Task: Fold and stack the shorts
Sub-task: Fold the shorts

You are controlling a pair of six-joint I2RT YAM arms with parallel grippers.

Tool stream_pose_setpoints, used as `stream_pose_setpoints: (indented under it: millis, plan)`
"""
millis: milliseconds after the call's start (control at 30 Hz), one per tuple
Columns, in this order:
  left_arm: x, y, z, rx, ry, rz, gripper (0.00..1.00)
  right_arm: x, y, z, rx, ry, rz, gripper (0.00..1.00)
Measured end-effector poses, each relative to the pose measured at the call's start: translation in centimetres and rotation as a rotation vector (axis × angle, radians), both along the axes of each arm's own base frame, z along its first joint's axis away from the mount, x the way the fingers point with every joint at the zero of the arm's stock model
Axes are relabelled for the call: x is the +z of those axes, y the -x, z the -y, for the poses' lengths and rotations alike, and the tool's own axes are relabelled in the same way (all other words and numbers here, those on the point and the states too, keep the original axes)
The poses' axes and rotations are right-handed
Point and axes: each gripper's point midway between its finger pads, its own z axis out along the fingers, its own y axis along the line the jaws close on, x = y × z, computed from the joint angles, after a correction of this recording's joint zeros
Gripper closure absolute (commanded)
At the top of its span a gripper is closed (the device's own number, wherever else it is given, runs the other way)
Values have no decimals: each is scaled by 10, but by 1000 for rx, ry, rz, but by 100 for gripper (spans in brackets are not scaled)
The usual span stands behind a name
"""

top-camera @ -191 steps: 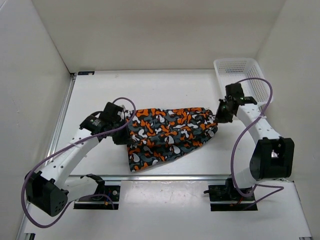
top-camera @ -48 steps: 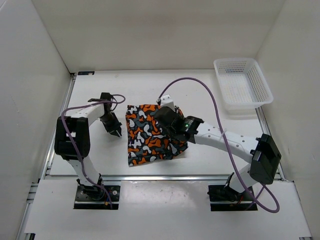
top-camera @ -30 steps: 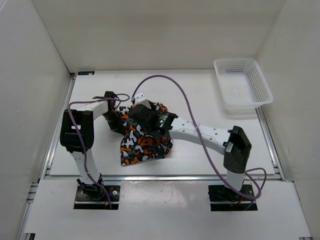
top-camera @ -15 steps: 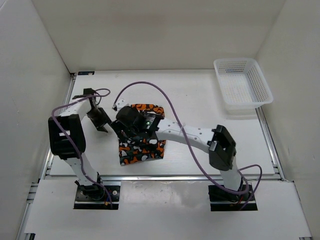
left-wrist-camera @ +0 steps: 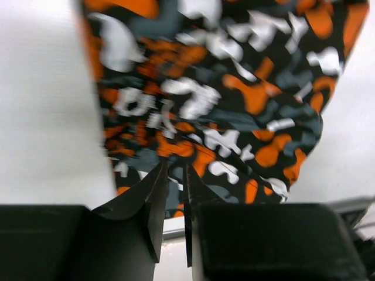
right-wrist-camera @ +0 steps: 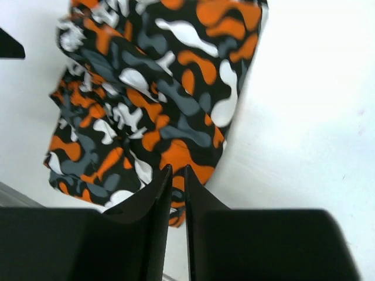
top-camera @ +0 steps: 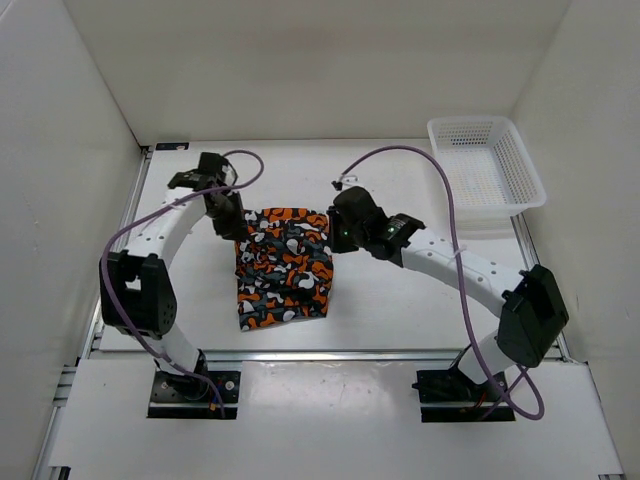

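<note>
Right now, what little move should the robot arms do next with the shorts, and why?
Probably open the jaws and lower both arms to the shorts. The left gripper and right gripper hover well above the folded shorts with jaws nearly closed, and no cloth is pinched yet.

One pair of shorts. One basket, far right. One table. Two arms, one left and one right. Two grippers: the left gripper and the right gripper. Two purple cables, one per arm.
</note>
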Motion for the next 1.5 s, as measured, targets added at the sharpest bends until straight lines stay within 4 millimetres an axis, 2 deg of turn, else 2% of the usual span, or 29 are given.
stream_pose_setpoints:
  millis: [100, 233, 367, 500, 533, 600, 633, 667, 733, 767, 833, 933, 967, 1000, 1067, 1133, 1200, 1267, 1333, 1367, 1433, 1467, 1500]
  plan:
    - [-8, 7, 28, -89, 22, -35, 75, -20, -1, 0, 2, 5, -79, 89]
    - [-23, -7, 44, -122, 33, -72, 84, -48, -12, -27, 36, 19, -162, 92]
    - [-59, -29, 34, -85, 1, -139, 86, -90, -32, -53, 38, 59, -227, 92]
    - [-99, -40, 15, -37, -40, -229, 86, -134, -44, -55, 11, 129, -295, 92]
    - [-104, -42, 13, -31, -46, -241, 82, -139, -44, -52, 6, 145, -305, 86]
    - [-105, -46, 11, -28, -59, -246, 78, -141, -43, -46, -5, 169, -309, 77]
    - [-102, -49, 11, -29, -66, -238, 77, -137, -44, -44, -9, 172, -301, 54]
    - [-97, -52, 12, -31, -70, -227, 75, -130, -44, -43, -15, 169, -290, 45]
    - [-86, -61, 13, -34, -75, -189, 72, -110, -41, -39, -7, 167, -247, 35]
    - [-79, -65, 14, -34, -76, -168, 66, -96, -38, -37, -2, 158, -219, 34]
    - [-64, -66, 14, -34, -76, -134, 61, -67, -28, -36, 14, 131, -170, 37]
    - [-35, -62, 14, -27, -65, -76, 61, -30, -4, -43, 66, 79, -107, 64]
    - [-25, -57, 13, -24, -60, -56, 63, -25, 4, -47, 83, 68, -101, 74]
    - [-18, -52, 13, -18, -54, -37, 65, -24, 13, -52, 105, 58, -101, 77]
    - [-10, -36, 10, -7, -47, -21, 73, -36, 30, -59, 142, 67, -124, 84]
    - [-15, -21, 8, -5, -46, -35, 75, -63, 45, -62, 166, 102, -173, 84]
    - [-32, -9, 6, -1, -53, -87, 78, -96, 54, -60, 171, 152, -227, 88]
    - [-55, 0, 5, 0, -64, -153, 78, -126, 58, -52, 161, 207, -278, 88]
    - [-71, 8, 3, 1, -74, -205, 75, -144, 60, -45, 145, 239, -311, 88]
    - [-72, 11, 3, 2, -76, -216, 73, -148, 60, -43, 137, 244, -320, 88]
    - [-67, 11, 2, 5, -80, -210, 69, -143, 58, -40, 125, 241, -316, 75]
    - [-61, 10, 1, 7, -83, -199, 68, -138, 57, -39, 119, 235, -309, 65]
    - [-52, 7, 0, 9, -86, -178, 68, -129, 57, -37, 116, 228, -296, 41]
